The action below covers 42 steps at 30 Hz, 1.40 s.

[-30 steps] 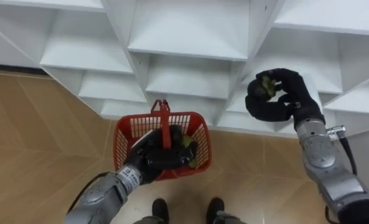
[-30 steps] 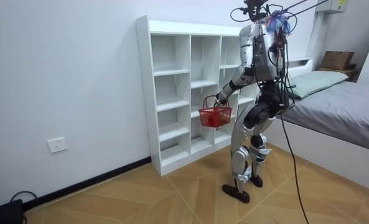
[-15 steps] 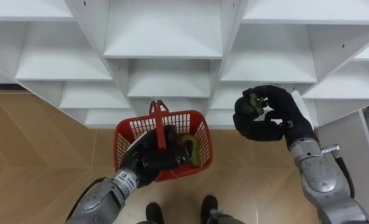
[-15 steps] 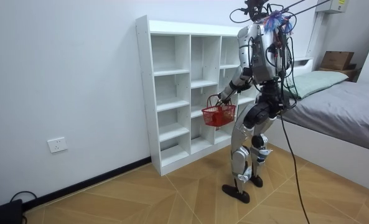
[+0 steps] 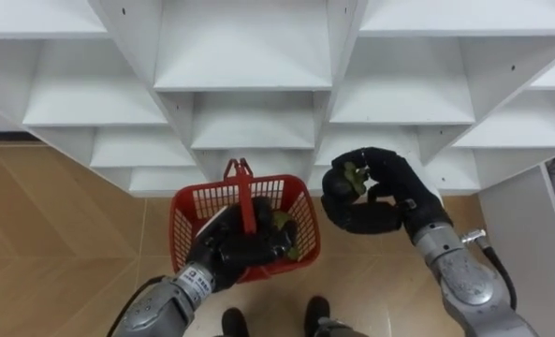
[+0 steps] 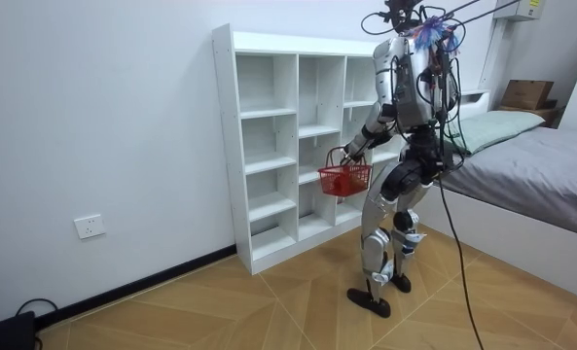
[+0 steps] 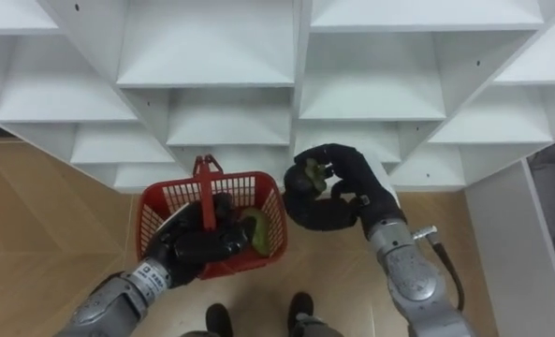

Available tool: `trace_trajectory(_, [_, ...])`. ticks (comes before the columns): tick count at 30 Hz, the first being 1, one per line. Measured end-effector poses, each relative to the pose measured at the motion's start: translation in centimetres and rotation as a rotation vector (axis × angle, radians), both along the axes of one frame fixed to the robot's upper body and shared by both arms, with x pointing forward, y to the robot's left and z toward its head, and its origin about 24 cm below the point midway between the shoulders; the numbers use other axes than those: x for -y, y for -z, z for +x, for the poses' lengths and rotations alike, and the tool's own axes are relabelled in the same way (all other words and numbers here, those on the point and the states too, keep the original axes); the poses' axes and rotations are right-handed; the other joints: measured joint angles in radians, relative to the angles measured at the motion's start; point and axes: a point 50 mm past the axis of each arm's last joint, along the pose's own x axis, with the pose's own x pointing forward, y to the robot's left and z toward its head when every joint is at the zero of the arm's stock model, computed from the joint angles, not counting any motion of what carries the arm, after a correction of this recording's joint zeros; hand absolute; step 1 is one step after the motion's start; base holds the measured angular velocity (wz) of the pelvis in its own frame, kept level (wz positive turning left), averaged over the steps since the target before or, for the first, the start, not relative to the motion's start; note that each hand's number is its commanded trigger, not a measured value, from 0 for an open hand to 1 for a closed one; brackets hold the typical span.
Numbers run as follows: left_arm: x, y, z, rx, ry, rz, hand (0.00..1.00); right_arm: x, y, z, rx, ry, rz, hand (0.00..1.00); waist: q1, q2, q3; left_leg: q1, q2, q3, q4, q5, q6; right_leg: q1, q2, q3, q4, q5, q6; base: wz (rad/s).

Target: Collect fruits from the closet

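Left eye view: left hand (image 5: pixel 232 249) curled round the handle (image 5: pixel 245 183) of the red basket (image 5: pixel 185 208), with a green fruit (image 5: pixel 285 223) inside just right of its fingers. The basket's right rim lies just left of and slightly below the right hand (image 5: pixel 375 204), which is closed on a small dark fruit with a green leafy cap. That fruit is mostly covered; its long axis is possibly upright, hard to tell

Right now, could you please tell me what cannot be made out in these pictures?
The fruit in the right hand: in the eye views the fingers wrap most of it, so its kind is unclear.
Inside the basket: the left hand on the handle covers much of it; its contents cannot be counted.
Room view: the basket is too small to see into.
The shelf: upper boards hide the lower compartments.
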Motion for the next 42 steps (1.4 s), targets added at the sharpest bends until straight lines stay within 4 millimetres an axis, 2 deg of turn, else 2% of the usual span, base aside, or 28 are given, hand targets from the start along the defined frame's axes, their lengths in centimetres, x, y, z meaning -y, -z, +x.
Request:
trace_trajectory(8, [0.9,-0.3,-0.3,0.013,0.029,-0.015,1.0,-1.6,-0.9,-0.3,0.021,-0.09,0.061,1.0,0.012,0.004,0.0002,0.0,0.001,0.0,-0.002,0.0,0.0,-0.002,0.0,0.002,0.0,0.0,0.0,0.0])
trace_trajectory(11, [1.1,-0.3,-0.3,0.012,0.034,-0.02,1.0,-1.8,-0.9,-0.3,0.019,-0.096,0.062,1.0,0.023,0.004,0.0002,0.0,0.0,0.0,-0.003,0.0,-0.001,-0.002,0.0,0.002,0.0,0.0,0.0,0.0])
trace_trajectory(20, [1.6,-0.3,-0.4,0.009,0.036,-0.028,1.0,-2.7,-1.2,-0.4,0.017,-0.136,0.111,1.0,0.026,0.006,0.0014,-0.002,0.001,0.0,-0.003,-0.001,-0.002,-0.002,0.003,0.002,-0.002,0.0,0.0,0.0])
trace_trajectory(33, [1.8,-0.5,-0.4,0.021,0.041,-0.032,1.0,-2.7,-1.2,-0.5,0.016,-0.132,0.13,1.0,0.023,0.006,0.0014,-0.003,0.001,0.0,-0.002,-0.002,-0.003,-0.003,0.006,0.005,0.0,0.0,-0.001,0.0])
trace_trajectory(34, [1.8,-0.5,-0.4,0.022,0.041,-0.032,1.0,-2.7,-1.2,-0.5,0.016,-0.132,0.13,0.92,0.023,0.006,0.0014,-0.003,0.001,0.0,-0.002,-0.002,-0.003,-0.003,0.006,0.005,0.0,0.0,-0.001,0.0])
trace_trajectory(35, [1.8,-0.5,-0.4,0.024,0.04,-0.032,1.0,-2.7,-1.2,-0.5,0.016,-0.133,0.13,0.71,0.022,0.006,0.0015,-0.003,0.001,0.0,-0.002,-0.002,-0.003,-0.003,0.006,0.005,0.0,0.0,-0.001,0.0])
trace_trajectory(36, [1.8,-0.5,-0.3,0.026,0.039,-0.032,1.0,-2.7,-1.2,-0.5,0.016,-0.133,0.13,0.58,0.022,0.005,0.0016,-0.003,0.001,0.0,-0.002,-0.002,-0.003,-0.003,0.006,0.005,0.0,0.0,-0.001,0.0])
trace_trajectory(37, [1.8,-0.5,-0.3,0.027,0.039,-0.032,1.0,-2.7,-1.2,-0.5,0.016,-0.134,0.131,0.09,0.022,0.005,0.0017,-0.003,0.001,0.0,-0.002,-0.002,-0.003,-0.003,0.006,0.005,0.0,0.0,-0.001,0.0])
trace_trajectory(38, [1.8,-0.5,-0.3,0.03,0.038,-0.032,1.0,-2.7,-1.2,-0.5,0.016,-0.134,0.131,0.0,0.022,0.005,0.0018,-0.003,0.001,0.0,-0.002,-0.002,-0.003,-0.003,0.006,0.005,0.0,0.0,-0.001,0.0])
trace_trajectory(42, [1.8,-0.6,-0.3,0.031,0.038,-0.031,1.0,-2.7,-1.3,-0.5,0.019,-0.133,0.134,0.0,0.02,0.004,0.0028,-0.003,0.001,0.0,-0.002,-0.002,-0.003,-0.003,0.006,0.006,0.0,0.0,-0.001,0.0])
